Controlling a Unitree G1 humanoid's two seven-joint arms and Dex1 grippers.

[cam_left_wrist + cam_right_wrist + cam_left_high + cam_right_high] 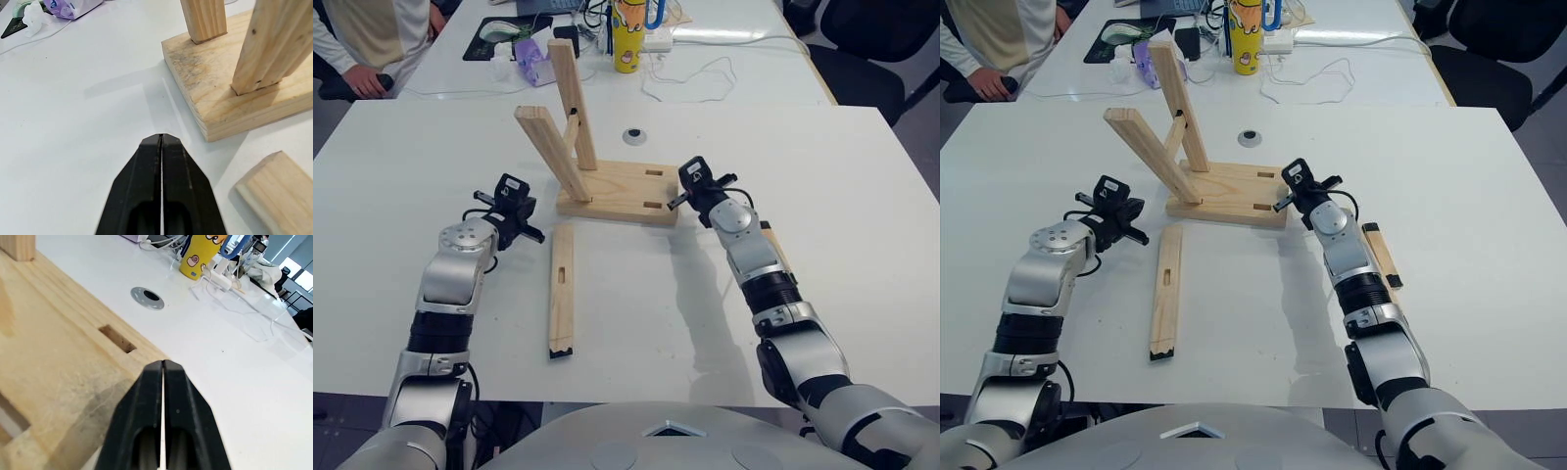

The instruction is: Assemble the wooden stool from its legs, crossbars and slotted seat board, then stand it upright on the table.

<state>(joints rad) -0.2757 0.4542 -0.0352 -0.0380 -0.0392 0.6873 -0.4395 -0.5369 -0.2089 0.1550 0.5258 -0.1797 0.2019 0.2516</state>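
The slotted seat board (625, 192) lies flat mid-table with two legs (551, 149) standing tilted in its left slots, joined by a short crossbar (573, 129). Two slots on its right side (117, 339) are vacant. A loose leg (562, 289) lies on the table in front of the board. A short crossbar (1379, 254) rests to the right of my right forearm. My left gripper (161, 139) is shut and holds nothing, just left of the board. My right gripper (163, 364) is shut over the board's right edge.
A metal cable grommet (633, 136) sits in the table behind the board. A yellow cup (626, 37), cables and a purple pouch (533, 61) lie on the far desk, where a person's hand (364, 80) rests at the left.
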